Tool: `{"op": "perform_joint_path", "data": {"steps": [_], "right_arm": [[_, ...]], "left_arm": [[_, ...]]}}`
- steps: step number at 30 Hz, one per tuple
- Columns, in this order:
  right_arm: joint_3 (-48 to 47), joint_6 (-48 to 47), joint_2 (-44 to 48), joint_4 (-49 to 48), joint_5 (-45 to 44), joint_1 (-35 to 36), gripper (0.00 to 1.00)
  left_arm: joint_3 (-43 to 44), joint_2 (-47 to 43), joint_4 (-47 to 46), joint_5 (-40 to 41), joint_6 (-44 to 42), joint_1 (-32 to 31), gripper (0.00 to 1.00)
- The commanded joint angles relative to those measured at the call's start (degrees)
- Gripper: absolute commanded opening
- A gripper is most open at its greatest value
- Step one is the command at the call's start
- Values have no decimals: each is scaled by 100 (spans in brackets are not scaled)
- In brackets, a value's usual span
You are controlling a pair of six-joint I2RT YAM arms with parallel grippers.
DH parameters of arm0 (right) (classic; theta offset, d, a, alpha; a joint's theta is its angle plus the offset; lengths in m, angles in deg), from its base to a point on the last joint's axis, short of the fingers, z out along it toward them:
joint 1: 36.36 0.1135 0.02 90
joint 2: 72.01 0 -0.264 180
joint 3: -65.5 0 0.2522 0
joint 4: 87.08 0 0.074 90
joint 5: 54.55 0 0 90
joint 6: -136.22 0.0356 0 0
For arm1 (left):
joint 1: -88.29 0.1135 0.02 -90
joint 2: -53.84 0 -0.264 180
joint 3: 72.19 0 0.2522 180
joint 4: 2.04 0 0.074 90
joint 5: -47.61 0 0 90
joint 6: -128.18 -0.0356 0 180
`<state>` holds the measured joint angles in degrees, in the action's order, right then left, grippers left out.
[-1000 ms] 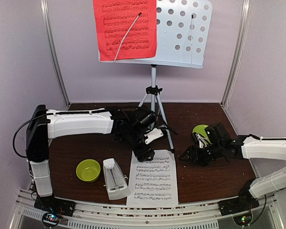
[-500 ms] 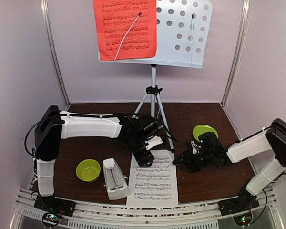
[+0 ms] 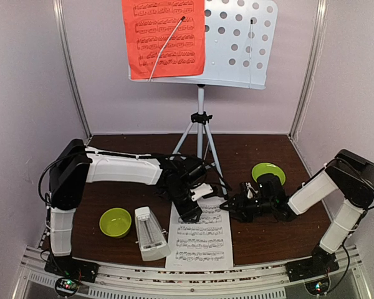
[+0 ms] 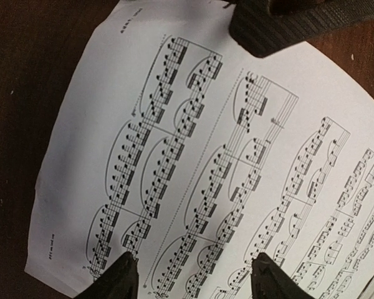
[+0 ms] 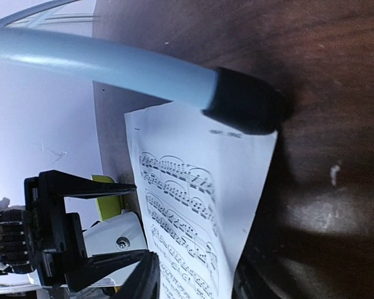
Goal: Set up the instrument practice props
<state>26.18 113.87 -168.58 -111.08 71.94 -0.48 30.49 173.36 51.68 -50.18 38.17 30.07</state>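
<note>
The red sheet hangs on the perforated pale music stand, which stands on its tripod at the back. The white sheet lies flat on the table in front of the tripod. The white metronome lies just left of it. My left gripper is open and empty, low over the sheet's upper left part, fingertips apart. My right gripper is open at the sheet's upper right edge. That edge lies between its fingers.
A tripod leg ends in a black rubber foot resting at the sheet's top edge, also in the right wrist view. A lime-green bowl sits left of the metronome. A lime-green plate lies behind my right gripper.
My right gripper has moved left across the table to the white sheet's right edge. My left gripper has shifted slightly nearer over the sheet's top.
</note>
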Motion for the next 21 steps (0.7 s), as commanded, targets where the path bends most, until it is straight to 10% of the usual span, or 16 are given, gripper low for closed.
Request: {"op": "perform_joint_path", "data": {"steps": [1,10,21], "right_arm": [[-31,228,-158,-516,-136,156,31],[363,170,121,-879,-19,191,0],[265,-1655,2595,2103,-236,207,0]], "left_arm": [[-172,-154,-391,-121,51,21,64],[-199,-750,-776,14,-9,21,65],[-288,-1817,-1961,-381,10,21,68]]}}
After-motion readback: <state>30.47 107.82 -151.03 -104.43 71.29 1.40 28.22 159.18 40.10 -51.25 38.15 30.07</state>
